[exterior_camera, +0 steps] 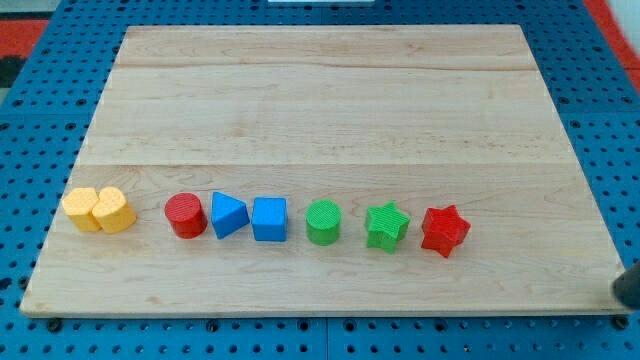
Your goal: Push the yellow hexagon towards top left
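Note:
Two yellow blocks stand touching each other at the view's left end of a row on the wooden board (320, 90). The left yellow block (81, 208) looks faceted like a hexagon. The right yellow block (114, 209) looks rounder, and its exact shape is hard to tell. A dark rod end, my tip (624, 292), shows blurred at the view's bottom right edge. It is off the board's corner and far from the yellow blocks, touching no block.
The row continues towards the view's right: a red cylinder (185, 215), a blue triangle (229, 214), a blue cube (269, 219), a green cylinder (323, 221), a green star (386, 225) and a red star (444, 231). Blue pegboard (40, 120) surrounds the board.

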